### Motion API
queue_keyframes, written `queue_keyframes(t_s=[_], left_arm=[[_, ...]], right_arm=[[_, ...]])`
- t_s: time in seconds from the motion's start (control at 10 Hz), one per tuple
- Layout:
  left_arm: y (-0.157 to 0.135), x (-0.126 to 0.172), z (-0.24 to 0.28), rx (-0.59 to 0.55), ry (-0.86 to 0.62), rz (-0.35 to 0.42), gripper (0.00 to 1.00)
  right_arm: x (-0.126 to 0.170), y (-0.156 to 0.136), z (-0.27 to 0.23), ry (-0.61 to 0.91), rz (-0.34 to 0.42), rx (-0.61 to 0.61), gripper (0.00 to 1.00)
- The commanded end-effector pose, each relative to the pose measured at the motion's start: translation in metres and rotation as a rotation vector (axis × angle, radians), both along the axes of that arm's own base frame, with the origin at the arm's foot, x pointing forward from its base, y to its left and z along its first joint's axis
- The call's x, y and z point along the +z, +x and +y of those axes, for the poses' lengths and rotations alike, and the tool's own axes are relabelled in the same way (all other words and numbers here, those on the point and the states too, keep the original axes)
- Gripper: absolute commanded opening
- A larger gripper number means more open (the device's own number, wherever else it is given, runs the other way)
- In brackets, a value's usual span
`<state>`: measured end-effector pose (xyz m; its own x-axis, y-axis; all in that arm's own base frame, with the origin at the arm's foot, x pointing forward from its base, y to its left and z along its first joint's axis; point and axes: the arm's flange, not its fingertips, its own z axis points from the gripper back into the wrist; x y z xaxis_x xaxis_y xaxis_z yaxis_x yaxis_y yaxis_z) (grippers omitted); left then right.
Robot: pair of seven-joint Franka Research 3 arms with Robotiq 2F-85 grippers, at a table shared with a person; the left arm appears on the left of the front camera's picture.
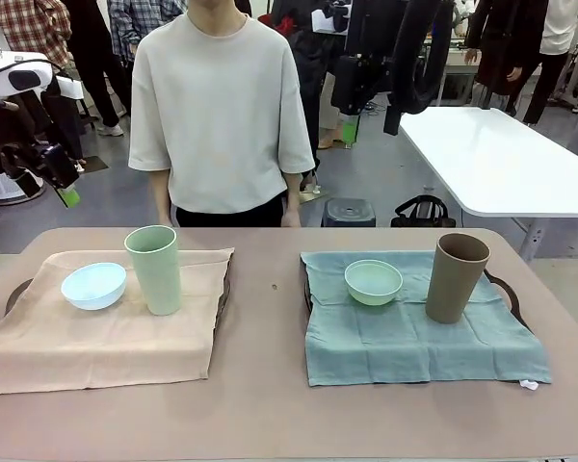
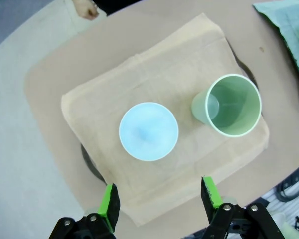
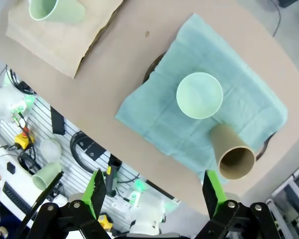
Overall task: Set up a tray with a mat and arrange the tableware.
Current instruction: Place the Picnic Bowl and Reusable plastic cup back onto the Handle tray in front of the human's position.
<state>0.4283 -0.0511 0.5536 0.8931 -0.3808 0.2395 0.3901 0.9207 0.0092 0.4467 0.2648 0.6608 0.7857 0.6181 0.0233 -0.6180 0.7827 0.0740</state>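
Brown table [image 1: 270, 404], 2 mats, busy room

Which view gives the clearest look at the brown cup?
The front view: the brown cup stands upright in full side profile on the teal mat, right of the mint green bowl. The right wrist view looks down into its mouth from above, foreshortening its height.

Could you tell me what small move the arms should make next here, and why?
Probably none beyond holding clear. Both mats already carry a set: the pale blue bowl beside the light green cup on the beige mat, the mint bowl beside the brown cup on the teal mat. The left claw and right claw hang open and empty, high above.
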Motion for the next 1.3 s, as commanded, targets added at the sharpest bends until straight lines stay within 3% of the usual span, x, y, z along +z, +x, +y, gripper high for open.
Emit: queue_keyframes(t_s=[0.0,1.2], left_arm=[[-0.0002,0.0015,-0.0029,-0.005,0.004,-0.006,0.86],[-0.0002,0.0015,-0.0029,-0.005,0.004,-0.006,0.86]], right_arm=[[0.0008,0.0030,0.0066,-0.012,0.000,-0.005,1.00],[0.0008,0.0030,0.0066,-0.012,0.000,-0.005,1.00]])
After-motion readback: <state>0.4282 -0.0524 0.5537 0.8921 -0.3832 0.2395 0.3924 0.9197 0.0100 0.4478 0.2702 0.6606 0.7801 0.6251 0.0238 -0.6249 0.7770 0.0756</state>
